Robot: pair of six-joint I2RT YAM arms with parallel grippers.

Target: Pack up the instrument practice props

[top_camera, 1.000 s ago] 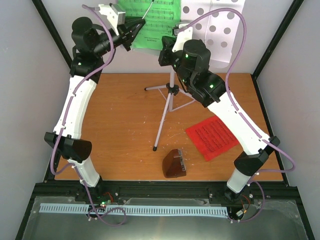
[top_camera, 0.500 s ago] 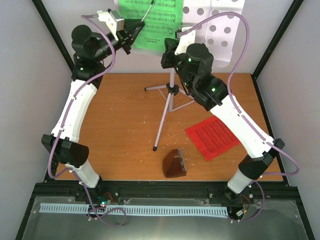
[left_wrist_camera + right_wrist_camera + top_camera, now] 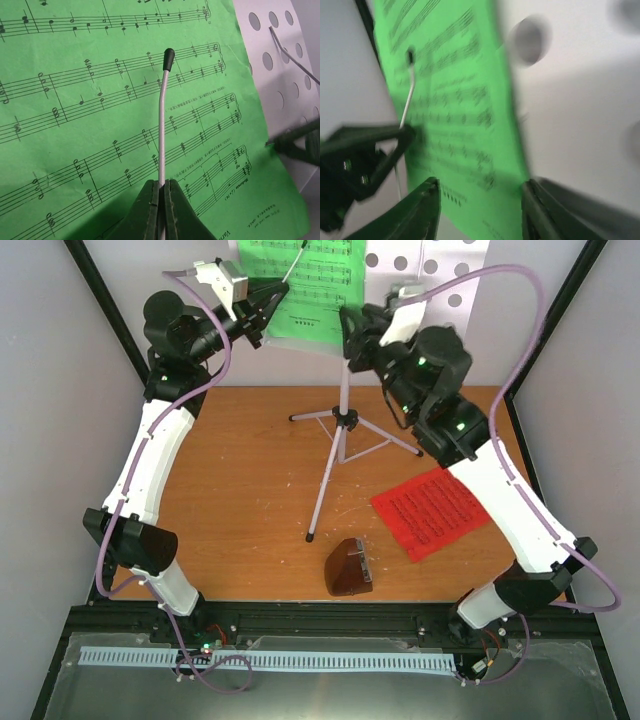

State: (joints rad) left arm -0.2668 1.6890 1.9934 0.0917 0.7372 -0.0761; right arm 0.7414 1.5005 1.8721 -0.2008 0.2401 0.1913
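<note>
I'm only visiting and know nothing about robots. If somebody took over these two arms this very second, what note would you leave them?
The left claw is shut on the thin wire page holder in front of the green sheet.
The right claw is open, jaws either side of the green sheet's lower edge; the view is blurred, so contact is unclear.
The music stand is upright on the table. The red sheet and metronome are on the table, nothing touching them.
Done: nothing packed. Left: everything.
</note>
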